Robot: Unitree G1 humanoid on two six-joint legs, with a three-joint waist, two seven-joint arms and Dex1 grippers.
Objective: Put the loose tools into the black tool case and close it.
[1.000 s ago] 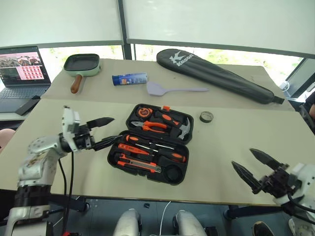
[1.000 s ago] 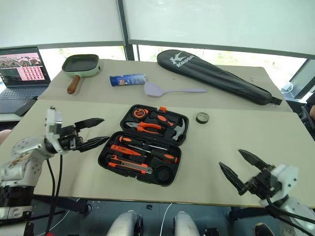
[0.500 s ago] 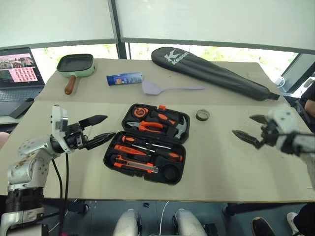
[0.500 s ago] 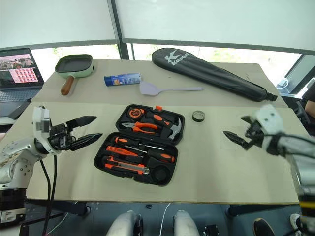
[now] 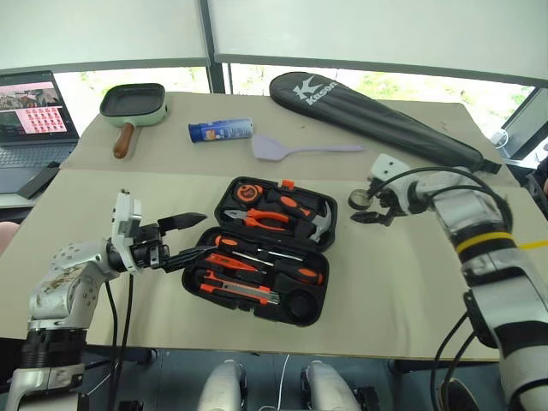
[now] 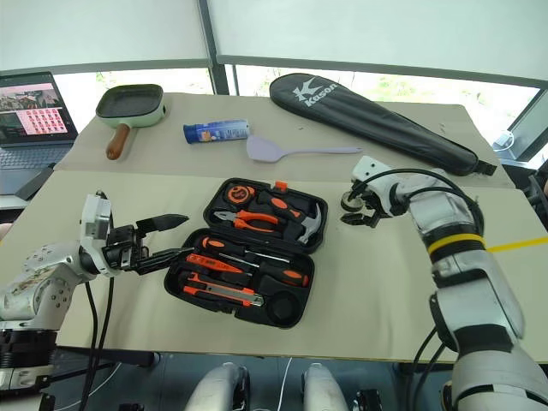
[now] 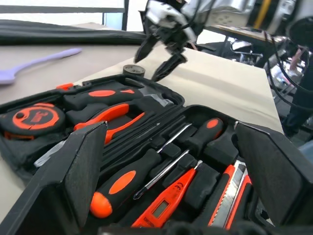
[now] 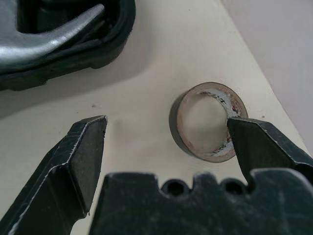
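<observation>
Wide beige table (image 5: 411,291) fills the centre of the head view, a seam running across it; pale roller blinds and bright windows along the top edge. Open laptop (image 5: 30,107) at far left. Long black racket bag (image 5: 377,116) lies diagonally, upper right. Black tool case (image 5: 265,253) sits open at frame centre, both halves flat, holding a hammer, pliers, tape measure, screwdrivers (image 7: 161,156), tester pen (image 7: 166,205) and utility knife (image 7: 232,196) in their recesses. Green frying pan (image 5: 134,104) upper left; blue canister (image 5: 221,130) and lilac spatula (image 5: 295,150) between pan and bag. Left gripper (image 5: 193,235) hovers at the case's left edge, jaws spread, holding nothing. Right gripper (image 5: 366,208) right of the case, jaws released wide over the small dark tape roll (image 8: 208,122), which lies flat on the table just beside the case; one finger (image 8: 264,147) overlaps its rim in the wrist view, contact uncertain
</observation>
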